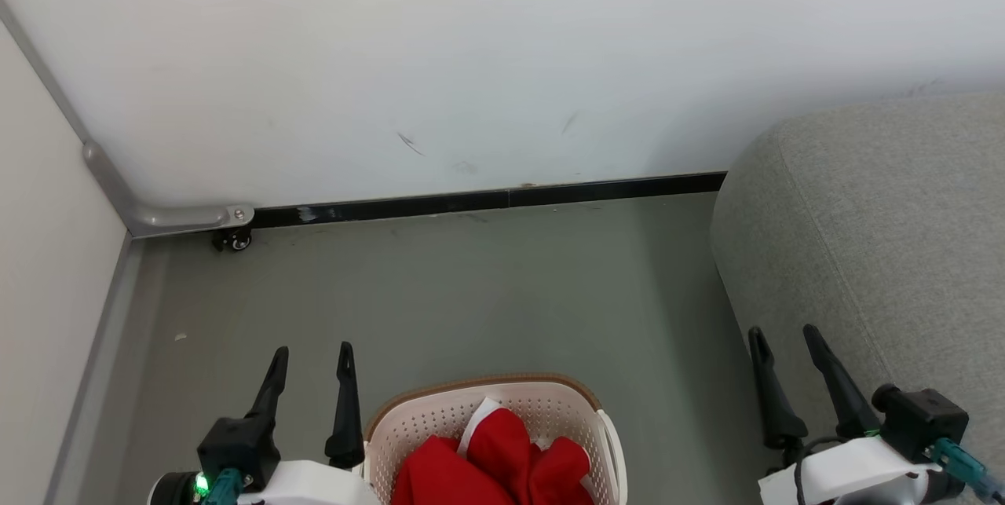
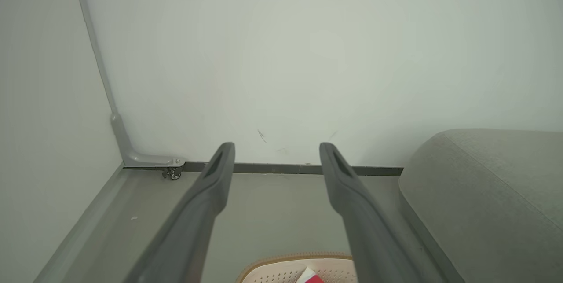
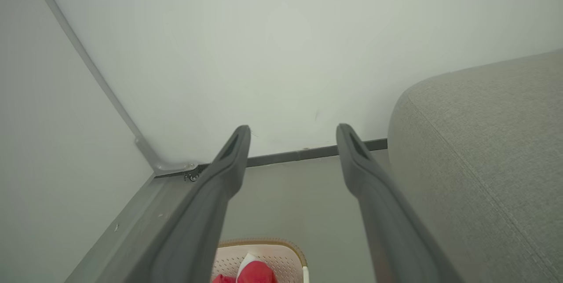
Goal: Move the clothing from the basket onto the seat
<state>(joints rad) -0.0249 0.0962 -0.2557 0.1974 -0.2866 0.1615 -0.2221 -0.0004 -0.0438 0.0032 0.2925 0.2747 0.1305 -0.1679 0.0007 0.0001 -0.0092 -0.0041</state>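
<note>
Status: the clothing (image 1: 502, 458) is all in the basket (image 1: 440, 415), a red heap with a strip of white trim poking up on the far side. The basket sits on the floor (image 1: 471, 293) at the near edge of the head view, between your two arms. The seat (image 1: 879, 238) is off to the right, apart from the basket, and the part in view has nothing on it.

Left claw (image 1: 312, 348): fingers apart, empty, just left of the basket rim. Right claw (image 1: 783, 329): fingers apart, empty, in front of the seat's left flank.

Handling, my read:
- The fabric is soft and light with no stiffness. It'll drape and trail once lifted.
- It's not fragile and not slippery, but the pieces look bunched. One pinch may drag a second garment along.
- Grab a raised fold at the top of the heap. Take a thick bunch, not a single layer or the trim edge.
- Come down from above, close fully, and lift well clear of the rim before you swing right.
- The basket is probably light too, so it could slide or tip if cloth catches the perforated wall.

Can't tell the garment count because the near part of the basket is cut off.
</note>
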